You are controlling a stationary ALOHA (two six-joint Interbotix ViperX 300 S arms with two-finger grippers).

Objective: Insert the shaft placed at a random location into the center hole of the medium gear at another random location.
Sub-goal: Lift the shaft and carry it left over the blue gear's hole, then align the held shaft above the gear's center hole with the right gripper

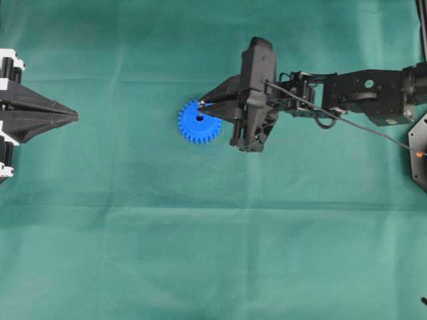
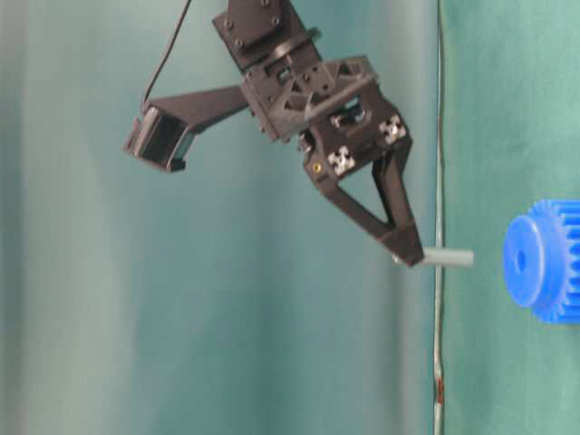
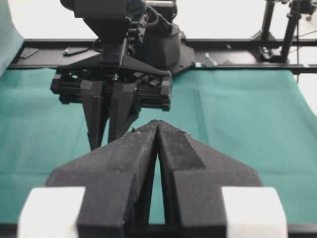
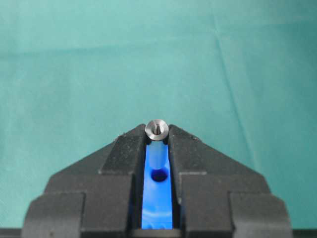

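The blue medium gear [image 1: 199,123] lies flat on the green cloth, its dark center hole [image 1: 199,118] facing up. My right gripper [image 1: 201,105] hangs over the gear's far edge, shut on the silvery shaft [image 2: 449,258]. The shaft sticks out past the fingertips toward the gear [image 2: 544,261], and a clear gap separates its free end from the gear's face. It points roughly at the center hole [image 2: 520,260]. In the right wrist view the shaft's round end [image 4: 157,130] sits pinched at the tips, with the gear [image 4: 158,203] and hole [image 4: 159,175] showing through the slot. My left gripper [image 1: 75,116] is shut and empty at the left edge.
Green cloth [image 1: 213,253] covers the table. The right arm [image 1: 360,93] reaches in from the right with a cable trailing along it. In the left wrist view the right gripper's fingers [image 3: 111,119] hang beyond my shut left gripper [image 3: 157,125]; a black frame [image 3: 237,64] runs along the far table edge.
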